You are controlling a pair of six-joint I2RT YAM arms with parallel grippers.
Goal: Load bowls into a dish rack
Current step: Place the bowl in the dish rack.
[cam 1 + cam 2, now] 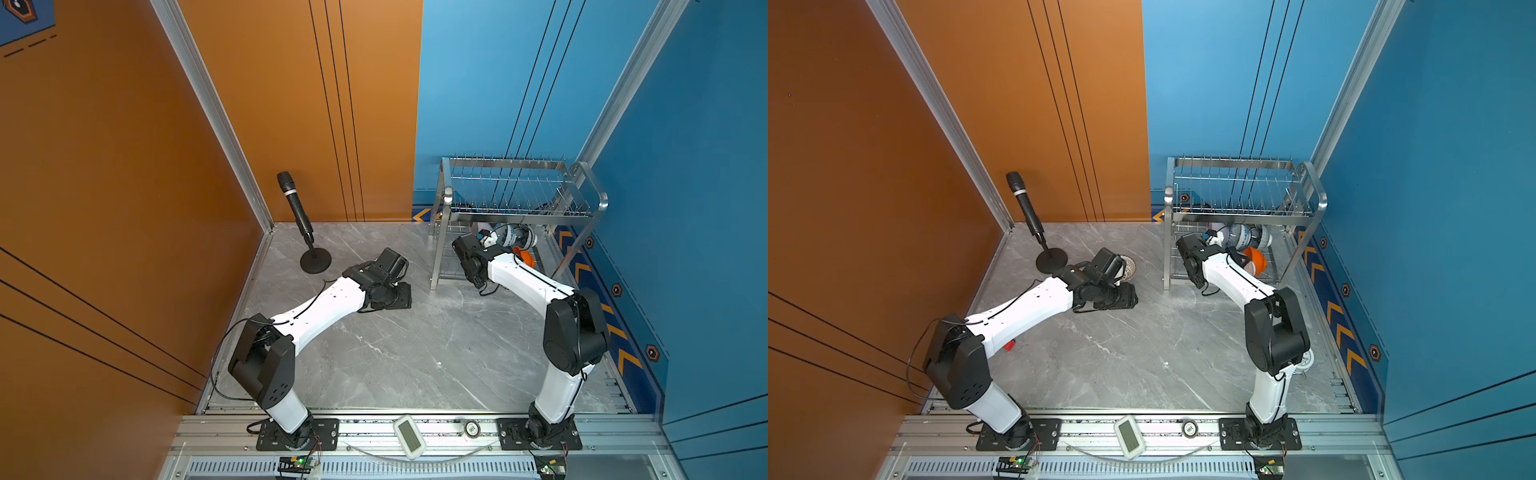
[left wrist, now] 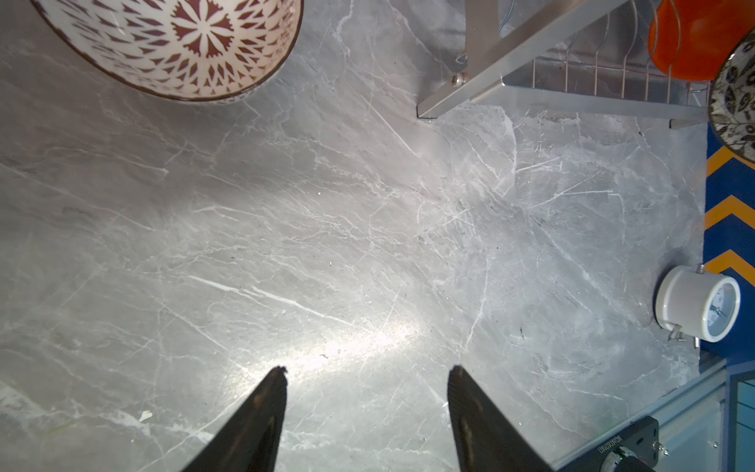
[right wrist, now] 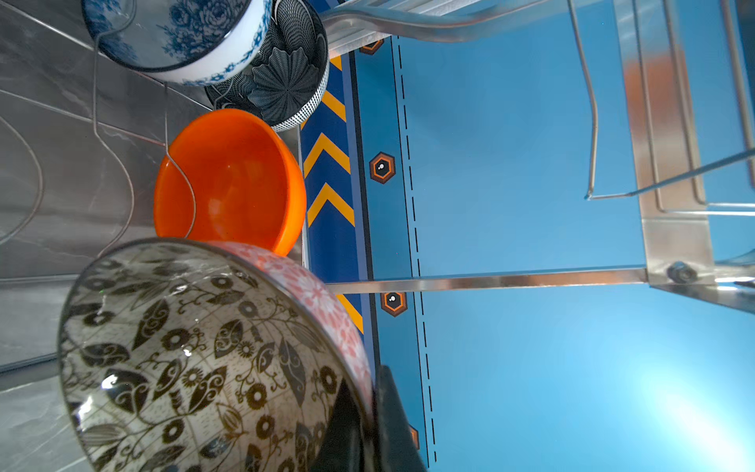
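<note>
While the left tool hangs part open and empty over the worktop near the lattice bowl, the right tool is closed on the rim of the leaf-patterned bowl, holding it on edge beside the orange bowl in the lower tier of the rack, probably to slot it between the wires.

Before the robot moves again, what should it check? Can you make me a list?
1. Right jaws shut on the rim of the leaf-patterned bowl: ok.
2. Leaf-patterned bowl settled between the wires of the dish rack: cannot tell.
3. Orange bowl in the rack's lower tier: ok.
4. Left jaws open and empty: ok.
5. Lattice bowl loaded: not ok, it sits on the table.
</note>
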